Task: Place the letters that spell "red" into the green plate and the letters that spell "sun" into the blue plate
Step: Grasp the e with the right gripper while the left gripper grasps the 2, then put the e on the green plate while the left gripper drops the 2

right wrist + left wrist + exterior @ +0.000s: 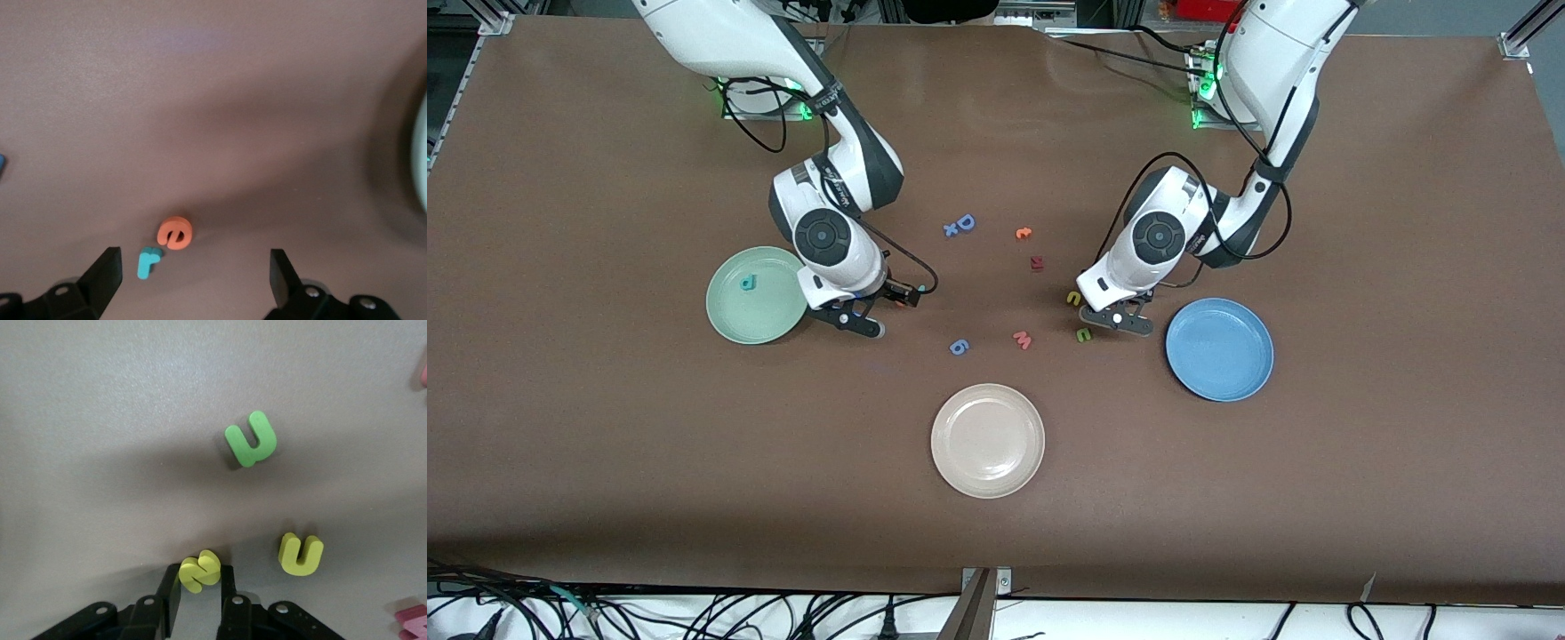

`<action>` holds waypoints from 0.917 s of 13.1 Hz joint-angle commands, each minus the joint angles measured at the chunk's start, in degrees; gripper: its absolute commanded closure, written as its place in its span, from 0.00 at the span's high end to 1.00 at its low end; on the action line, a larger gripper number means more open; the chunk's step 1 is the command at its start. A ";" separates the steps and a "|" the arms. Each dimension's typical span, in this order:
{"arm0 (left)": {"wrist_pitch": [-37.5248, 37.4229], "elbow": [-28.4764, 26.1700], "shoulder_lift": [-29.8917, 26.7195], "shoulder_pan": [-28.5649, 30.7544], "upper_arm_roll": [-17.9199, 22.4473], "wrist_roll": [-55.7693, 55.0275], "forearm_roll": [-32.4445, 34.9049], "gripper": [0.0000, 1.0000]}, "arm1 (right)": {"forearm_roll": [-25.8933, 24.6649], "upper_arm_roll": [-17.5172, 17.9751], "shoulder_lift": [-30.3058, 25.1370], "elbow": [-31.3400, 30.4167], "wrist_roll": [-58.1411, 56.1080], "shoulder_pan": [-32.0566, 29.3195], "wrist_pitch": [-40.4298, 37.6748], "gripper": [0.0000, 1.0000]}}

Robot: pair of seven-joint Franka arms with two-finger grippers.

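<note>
- Nearest you: beige plate [987, 439], bare, on the tabletop [605, 427].
- Blue plate [1219, 348]: holds no letters.
- Left tool [199, 587]: clenched on the yellow "s" [199, 571]; both arch letters [1083, 334] lie beside it.
- Green plate [758, 294]: holds the teal "d" [747, 283].
- Right tool [195, 270]: released, over orange "e" [175, 232] and teal "r" [149, 260].

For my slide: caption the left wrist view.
Left gripper shut on the yellow "s", yellow arch and green arch nearby.
</note>
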 commanded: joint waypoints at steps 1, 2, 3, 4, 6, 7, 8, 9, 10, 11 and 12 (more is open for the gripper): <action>-0.01 0.05 0.23 -0.79 0.70 -1.05 0.66 0.05 | 1.03 -0.16 1.32 -0.72 0.84 0.69 3.95 0.98; -0.10 0.05 -0.04 -0.79 0.70 -1.05 0.66 0.04 | 1.03 -0.16 1.93 -0.90 0.93 0.70 5.45 0.98; -0.80 0.05 -0.65 -0.70 0.70 -1.05 0.66 0.04 | 1.03 -0.16 2.46 -1.07 1.01 0.87 6.51 0.98; -2.63 0.14 -1.96 -0.61 0.79 -1.05 0.66 0.04 | 1.03 -0.16 2.81 -1.42 1.88 1.39 7.30 0.98; -8.85 1.71 -5.03 -0.09 0.88 -0.88 1.79 0.04 | 1.03 -0.16 3.16 -1.43 2.07 1.66 7.48 0.98; -12.11 2.59 -6.18 0.00 1.05 -0.88 3.89 0.04 | 1.03 -0.16 3.34 -1.43 2.07 1.66 7.48 0.97; -14.49 3.12 -7.06 0.79 1.05 -0.61 5.48 0.04 | 1.03 -0.16 3.43 -1.43 2.07 1.66 7.57 0.96; -15.64 3.30 -7.85 1.93 0.88 -0.44 6.45 0.07 | 1.03 -0.16 3.52 -1.43 2.07 1.66 8.09 0.95; -16.00 3.22 -8.30 2.03 0.96 0.87 7.16 0.09 | 0.94 -0.16 3.95 -1.51 2.07 1.84 8.62 0.93; -16.62 3.30 -8.56 2.55 1.05 2.97 7.69 0.10 | 0.94 -0.16 4.04 -1.51 2.07 1.84 8.63 0.87; -16.97 3.30 -8.56 4.47 1.05 5.34 7.78 0.10 | 0.94 -0.16 4.04 -1.51 2.07 1.84 8.63 0.81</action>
